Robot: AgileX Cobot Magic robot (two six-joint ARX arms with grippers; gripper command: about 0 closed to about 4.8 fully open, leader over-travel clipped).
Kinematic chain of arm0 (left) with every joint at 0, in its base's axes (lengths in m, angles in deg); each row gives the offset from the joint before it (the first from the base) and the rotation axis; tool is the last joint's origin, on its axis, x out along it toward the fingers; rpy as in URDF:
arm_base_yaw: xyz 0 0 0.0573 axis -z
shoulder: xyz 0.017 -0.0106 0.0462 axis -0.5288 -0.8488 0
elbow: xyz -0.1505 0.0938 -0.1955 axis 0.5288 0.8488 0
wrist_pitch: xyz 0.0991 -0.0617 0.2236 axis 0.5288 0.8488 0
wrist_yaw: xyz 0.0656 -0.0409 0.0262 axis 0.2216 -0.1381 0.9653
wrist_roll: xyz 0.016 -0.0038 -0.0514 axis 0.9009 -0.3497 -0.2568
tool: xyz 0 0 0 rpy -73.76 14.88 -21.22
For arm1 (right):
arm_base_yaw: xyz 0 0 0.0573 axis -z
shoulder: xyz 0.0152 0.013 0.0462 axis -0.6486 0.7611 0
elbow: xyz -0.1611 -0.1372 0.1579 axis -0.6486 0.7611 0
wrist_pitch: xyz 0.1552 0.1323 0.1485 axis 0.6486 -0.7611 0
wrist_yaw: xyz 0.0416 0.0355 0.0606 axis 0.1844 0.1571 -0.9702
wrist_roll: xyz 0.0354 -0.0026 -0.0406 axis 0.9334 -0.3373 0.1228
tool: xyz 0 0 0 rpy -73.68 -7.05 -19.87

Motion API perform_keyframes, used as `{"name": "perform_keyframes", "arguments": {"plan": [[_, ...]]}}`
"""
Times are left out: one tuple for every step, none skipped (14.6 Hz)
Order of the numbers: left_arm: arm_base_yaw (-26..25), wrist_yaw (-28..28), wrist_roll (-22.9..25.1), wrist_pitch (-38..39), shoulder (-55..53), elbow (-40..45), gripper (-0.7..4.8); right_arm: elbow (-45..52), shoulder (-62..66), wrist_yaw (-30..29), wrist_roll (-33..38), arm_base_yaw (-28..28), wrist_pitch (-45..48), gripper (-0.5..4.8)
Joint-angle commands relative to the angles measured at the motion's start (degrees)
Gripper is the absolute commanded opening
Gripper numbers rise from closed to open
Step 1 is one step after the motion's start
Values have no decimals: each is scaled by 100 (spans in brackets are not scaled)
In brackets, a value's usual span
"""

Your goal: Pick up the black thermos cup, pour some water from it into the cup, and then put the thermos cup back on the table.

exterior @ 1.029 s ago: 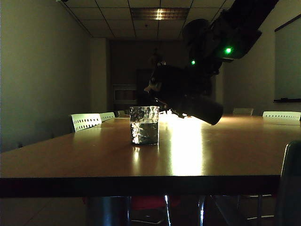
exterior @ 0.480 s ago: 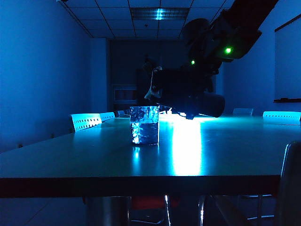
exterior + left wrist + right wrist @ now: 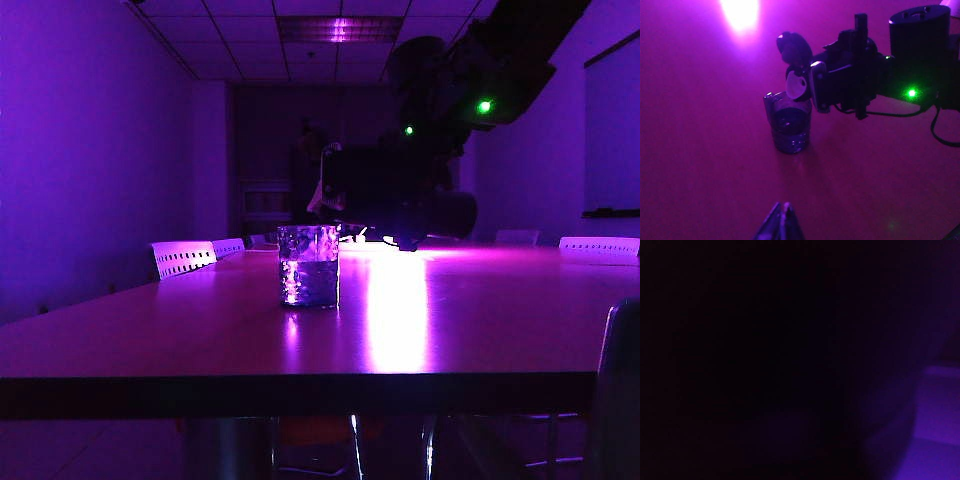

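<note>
black thermos cup (image 3: 405,207) seen lying near level in right tool (image 3: 840,87), upper centre of exterior frame, mouth end by rim of cup (image 3: 308,265); tool clamped round its body. cup stood mid-table (image 3: 150,340), part filled with water. right wrist frame almost wholly dark, nothing read there. left tool (image 3: 781,221) at bottom of left wrist frame, tips pressed together, nothing held, well apart from cup. judged: pickup done, pour under way or ending; uprighting and set-down on table left.
</note>
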Motion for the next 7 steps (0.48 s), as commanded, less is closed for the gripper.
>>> {"name": "perform_keyframes", "arguments": {"plan": [[2,-28,20,-42,9,-20,-5,-72,-105,68,-225,-2,592,85],[2,-26,20,-42,9,-20,-5,-72,-105,66,-227,-2,667,85],[2,-26,20,-42,9,-20,-5,-72,-105,66,-343,-2,682,85],[2,-28,20,-42,9,-20,-5,-72,-105,63,-507,-2,678,85],[2,-28,20,-42,9,-20,-5,-72,-105,50,-522,-2,678,85],[2,-26,20,-42,9,-20,-5,-72,-105,50,-527,-2,680,85],[2,-26,20,-42,9,-20,-5,-72,-105,52,-579,-2,680,85]]}}
